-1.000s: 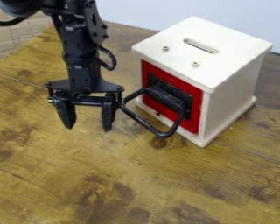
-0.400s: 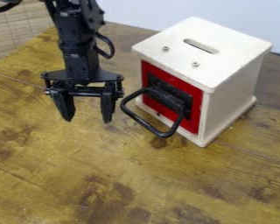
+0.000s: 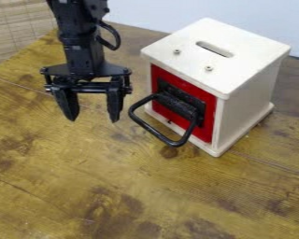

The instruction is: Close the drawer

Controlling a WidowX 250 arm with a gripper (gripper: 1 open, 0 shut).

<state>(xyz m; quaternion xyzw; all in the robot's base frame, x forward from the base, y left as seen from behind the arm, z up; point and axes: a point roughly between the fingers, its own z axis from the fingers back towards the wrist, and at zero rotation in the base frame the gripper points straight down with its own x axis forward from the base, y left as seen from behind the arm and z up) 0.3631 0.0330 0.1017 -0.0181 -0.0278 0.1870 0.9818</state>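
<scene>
The big wooden table (image 3: 64, 187) fills most of the view, and the white cabinet (image 3: 227, 70) sits toward its right side, with a slot and two small round bits on top. The black robot arm (image 3: 78, 19) comes down from the top left, and its gripper (image 3: 93, 110) points down, left of the cabinet. Its two fingers are wide apart with nothing between them. The red drawer (image 3: 164, 86) is in the cabinet's front, and it looks pushed in, though that is hard to see well. Its black loop handle (image 3: 163, 138) sticks out toward the gripper, near but not touching. Bare wood lies in front of both.
</scene>
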